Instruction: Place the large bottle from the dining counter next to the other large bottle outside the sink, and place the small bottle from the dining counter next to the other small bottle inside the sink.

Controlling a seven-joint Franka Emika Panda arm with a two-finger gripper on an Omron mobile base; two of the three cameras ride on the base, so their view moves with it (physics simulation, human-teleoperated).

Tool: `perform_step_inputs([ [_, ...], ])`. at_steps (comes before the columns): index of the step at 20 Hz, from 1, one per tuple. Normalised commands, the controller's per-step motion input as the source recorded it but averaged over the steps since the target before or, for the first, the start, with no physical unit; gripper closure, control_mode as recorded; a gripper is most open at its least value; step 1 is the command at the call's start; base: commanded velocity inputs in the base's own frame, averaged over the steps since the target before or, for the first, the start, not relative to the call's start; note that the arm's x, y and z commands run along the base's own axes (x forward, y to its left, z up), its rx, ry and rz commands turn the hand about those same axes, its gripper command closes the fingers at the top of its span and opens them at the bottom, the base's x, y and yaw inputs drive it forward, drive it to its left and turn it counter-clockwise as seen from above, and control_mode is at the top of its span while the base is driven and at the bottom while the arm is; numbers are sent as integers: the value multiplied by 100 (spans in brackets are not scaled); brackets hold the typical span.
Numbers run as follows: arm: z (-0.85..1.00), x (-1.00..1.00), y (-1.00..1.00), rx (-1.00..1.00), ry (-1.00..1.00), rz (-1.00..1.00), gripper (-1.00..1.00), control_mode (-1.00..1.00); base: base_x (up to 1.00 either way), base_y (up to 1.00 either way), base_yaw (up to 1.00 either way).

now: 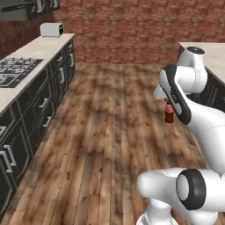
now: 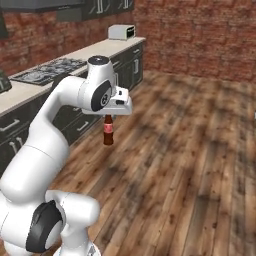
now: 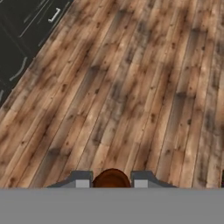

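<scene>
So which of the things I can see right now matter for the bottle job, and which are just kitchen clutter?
Part of the job:
- small bottle, dark brown-red, hanging upright over the wood floor
- gripper, shut on the small bottle's neck

Just lying about:
- microwave at the far end of the counter
- stove top
- dark cabinets with drawers
</scene>
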Motion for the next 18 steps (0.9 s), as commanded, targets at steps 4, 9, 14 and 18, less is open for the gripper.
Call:
perform_step_inputs([
  [4,0,0,0,0,0,0,100,100,100,-4,0],
  [9,0,0,0,0,0,0,100,100,100,-4,0],
  [14,0,0,0,0,0,0,100,100,100,-1,0],
  [18,0,0,0,0,0,0,100,100,100,0,0],
])
